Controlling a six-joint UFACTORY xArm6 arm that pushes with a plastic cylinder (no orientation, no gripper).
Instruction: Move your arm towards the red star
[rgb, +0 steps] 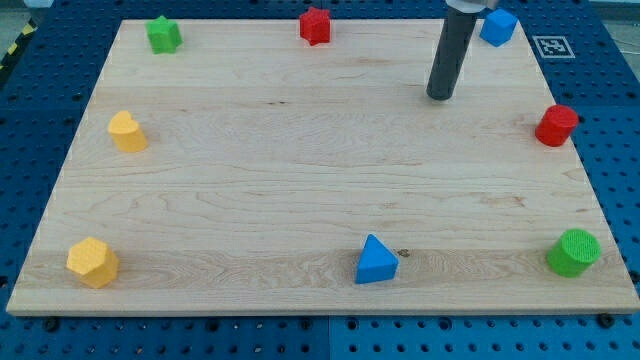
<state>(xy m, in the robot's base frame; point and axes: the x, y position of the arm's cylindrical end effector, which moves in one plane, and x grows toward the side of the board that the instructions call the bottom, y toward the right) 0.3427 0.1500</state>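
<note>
The red star (315, 26) sits near the view's top edge of the wooden board (300, 170), a little left of centre. My tip (440, 97) rests on the board at the upper right, well to the right of and below the red star. It touches no block. The nearest block to it is a blue cube (498, 27) up and to its right.
A green star (163, 35) is at top left. A red cylinder (556, 126) is at the right edge, a green cylinder (574, 252) at bottom right. A blue triangle (376, 261) is at bottom centre. A yellow heart-like block (127, 132) and a yellow hexagon (92, 263) are at left.
</note>
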